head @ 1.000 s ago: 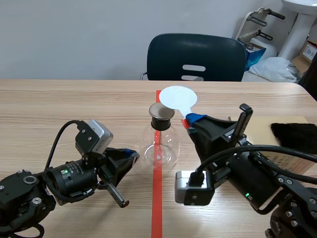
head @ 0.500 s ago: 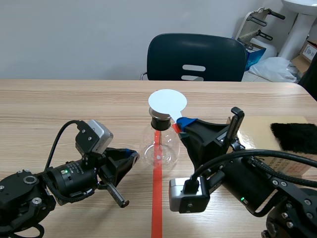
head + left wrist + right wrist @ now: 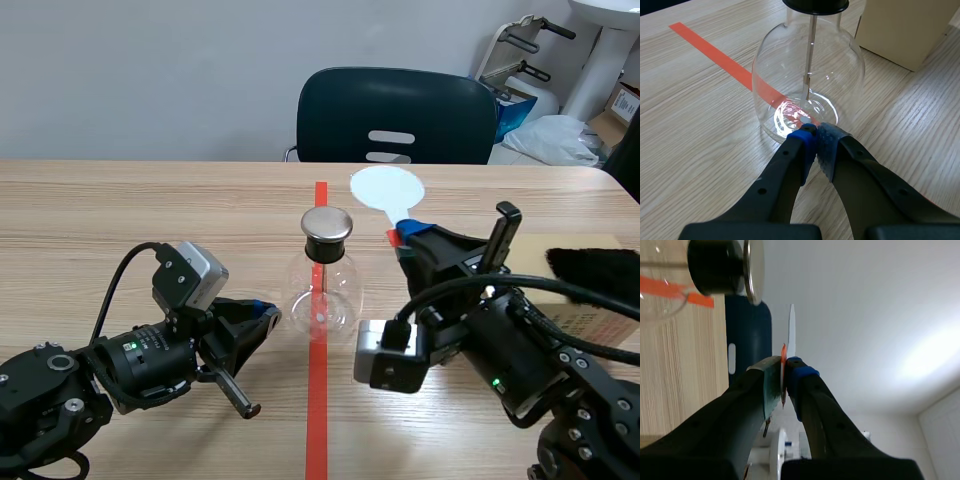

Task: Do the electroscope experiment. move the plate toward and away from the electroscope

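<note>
The electroscope [image 3: 322, 278] is a clear glass flask with a black stopper and a round metal cap [image 3: 327, 224], standing on the red tape line at mid-table. A white round plate [image 3: 387, 189] on a red handle is held up to the right of the cap, clear of it, with my right gripper [image 3: 404, 236] shut on the handle. In the right wrist view the plate [image 3: 791, 330] shows edge-on above the fingers, beside the cap [image 3: 753, 270]. My left gripper [image 3: 266, 312] rests low, left of the flask, shut with nothing held; its tips [image 3: 815, 137] are close to the flask.
A beige box [image 3: 525, 262] with a black fur cloth [image 3: 592, 275] on it lies at the right of the table. A dark blue chair [image 3: 395, 115] stands behind the far edge. The left half of the table [image 3: 120, 210] is bare wood.
The right gripper carried the plate left over the electroscope's cap half a second ago, then back right and away to where it now hangs. The left arm stayed still.
</note>
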### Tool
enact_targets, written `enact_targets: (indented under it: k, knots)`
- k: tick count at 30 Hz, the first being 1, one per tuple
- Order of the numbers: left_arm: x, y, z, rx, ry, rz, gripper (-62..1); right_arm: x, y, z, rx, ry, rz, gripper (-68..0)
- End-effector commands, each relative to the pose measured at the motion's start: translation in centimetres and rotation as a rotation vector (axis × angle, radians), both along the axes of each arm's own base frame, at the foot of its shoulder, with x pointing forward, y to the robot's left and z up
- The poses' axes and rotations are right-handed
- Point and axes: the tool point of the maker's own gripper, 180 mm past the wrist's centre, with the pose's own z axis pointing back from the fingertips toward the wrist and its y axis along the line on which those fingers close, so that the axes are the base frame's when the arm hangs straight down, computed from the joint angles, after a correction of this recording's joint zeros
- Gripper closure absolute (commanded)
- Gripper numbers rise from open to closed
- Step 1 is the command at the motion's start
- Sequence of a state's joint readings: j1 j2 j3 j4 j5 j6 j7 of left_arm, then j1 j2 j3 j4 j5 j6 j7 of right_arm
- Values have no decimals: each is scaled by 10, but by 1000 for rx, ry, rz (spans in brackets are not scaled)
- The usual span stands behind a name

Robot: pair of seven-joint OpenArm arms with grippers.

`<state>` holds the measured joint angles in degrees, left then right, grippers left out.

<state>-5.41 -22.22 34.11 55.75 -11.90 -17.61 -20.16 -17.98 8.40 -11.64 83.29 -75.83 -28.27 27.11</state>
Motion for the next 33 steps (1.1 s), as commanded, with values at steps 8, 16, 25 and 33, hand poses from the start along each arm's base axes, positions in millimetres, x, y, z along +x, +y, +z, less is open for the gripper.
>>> enact_targets:
  k: [8,16,25,33]
  knots:
    - [4,-7,14,-39,-35,-6,-36,17,-28,13,10,-41,-159,-7]
    - [4,-7,14,-39,-35,-6,-36,17,-28,13,10,-41,-156,-7]
    - [4,-7,14,-39,-35,-6,-36,3,0,12,-1,-41,13,-7]
    - [4,-7,14,-39,-35,-6,-36,-13,21,10,-10,-41,163,-7]
